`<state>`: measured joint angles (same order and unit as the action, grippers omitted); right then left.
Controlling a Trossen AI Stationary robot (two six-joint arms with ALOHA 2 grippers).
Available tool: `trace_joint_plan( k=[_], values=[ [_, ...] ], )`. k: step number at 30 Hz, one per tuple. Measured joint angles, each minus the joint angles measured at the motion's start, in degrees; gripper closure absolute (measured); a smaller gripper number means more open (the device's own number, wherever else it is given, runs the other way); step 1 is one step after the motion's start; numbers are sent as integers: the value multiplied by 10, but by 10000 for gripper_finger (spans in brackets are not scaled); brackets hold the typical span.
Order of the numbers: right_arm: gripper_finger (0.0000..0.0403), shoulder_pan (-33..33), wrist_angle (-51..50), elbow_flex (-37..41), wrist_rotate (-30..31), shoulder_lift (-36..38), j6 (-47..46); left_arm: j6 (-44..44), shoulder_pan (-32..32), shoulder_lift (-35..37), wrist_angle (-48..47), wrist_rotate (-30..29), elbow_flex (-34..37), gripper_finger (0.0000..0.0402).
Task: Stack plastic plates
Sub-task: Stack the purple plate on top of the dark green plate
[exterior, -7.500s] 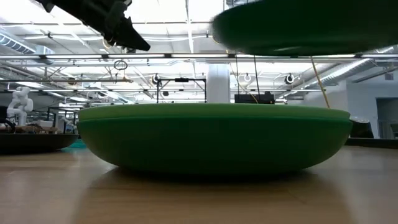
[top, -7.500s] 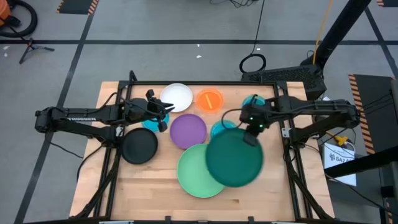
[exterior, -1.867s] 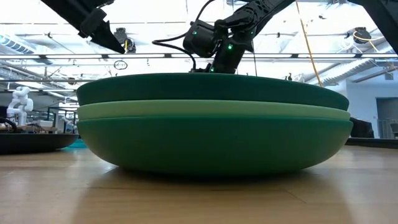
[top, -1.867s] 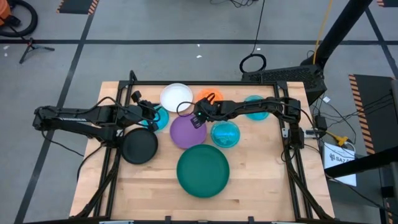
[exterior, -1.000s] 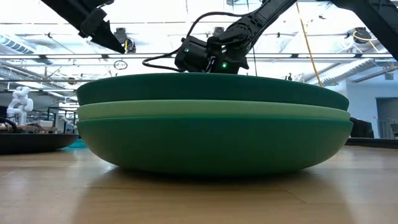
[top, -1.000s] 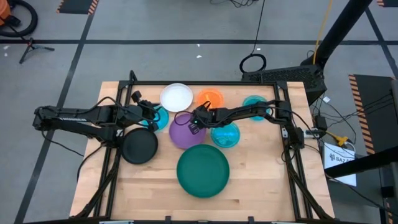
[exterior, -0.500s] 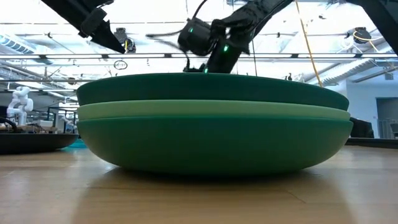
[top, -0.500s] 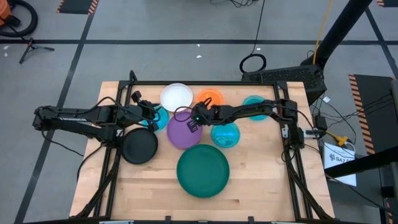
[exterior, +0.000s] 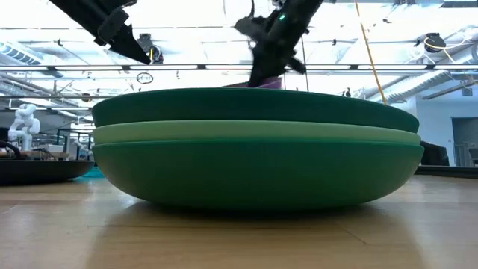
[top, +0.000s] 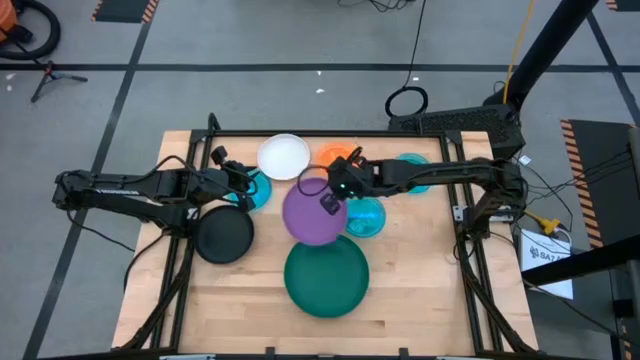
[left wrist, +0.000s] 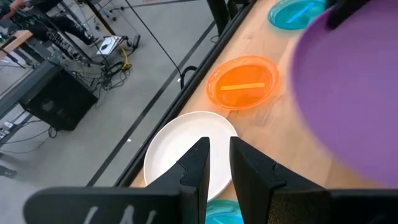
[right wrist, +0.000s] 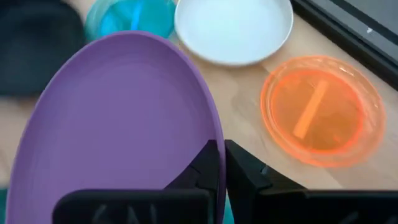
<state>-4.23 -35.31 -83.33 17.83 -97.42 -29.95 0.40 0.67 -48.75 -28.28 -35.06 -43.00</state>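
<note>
My right gripper (top: 330, 202) is shut on the purple plate (top: 313, 214), held in the air over the table's middle, just far of the green stack. That stack has a dark green plate (top: 327, 273) on top and a light green one (exterior: 254, 133) under it. My left gripper (top: 262, 180) waits above a cyan plate (top: 243, 190) at the left, its fingers (left wrist: 196, 168) a narrow gap apart. The white plate (top: 284, 156), orange plate (top: 338, 157), black plate (top: 224, 236) and two more cyan plates (top: 408, 170) (top: 365, 216) lie flat on the table. My right gripper pinches the purple plate's rim (right wrist: 213, 134) between its two fingers, on the side toward the table's far right. The fingers come from the far right, slanting down. The plate is lifted clear of the table and tilted.
A dark frame runs along the table's far edge (top: 330, 133) and beside both arm mounts. Bare wood shows at the near left (top: 230, 310) and near right (top: 420, 300) of the green stack.
My right gripper has moved toward the table's middle and lifted the purple plate. The plate has come off the table, tipped, and now hangs closer to the green stack.
</note>
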Motion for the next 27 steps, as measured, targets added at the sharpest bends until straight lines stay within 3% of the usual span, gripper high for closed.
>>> trace_joint_plan(
  k=[6,10,18,27],
  values=[
    [393,50,-101,1,-80,15,34,-7,0,0,1,0,0,332],
    [392,83,-67,31,-136,13,37,-9,0,0,4,0,0,332],
    [377,116,16,89,-133,12,-2,-9,0,0,15,1,0,332],
    [308,113,22,91,-103,13,13,-18,0,0,15,1,0,332]
  ],
)
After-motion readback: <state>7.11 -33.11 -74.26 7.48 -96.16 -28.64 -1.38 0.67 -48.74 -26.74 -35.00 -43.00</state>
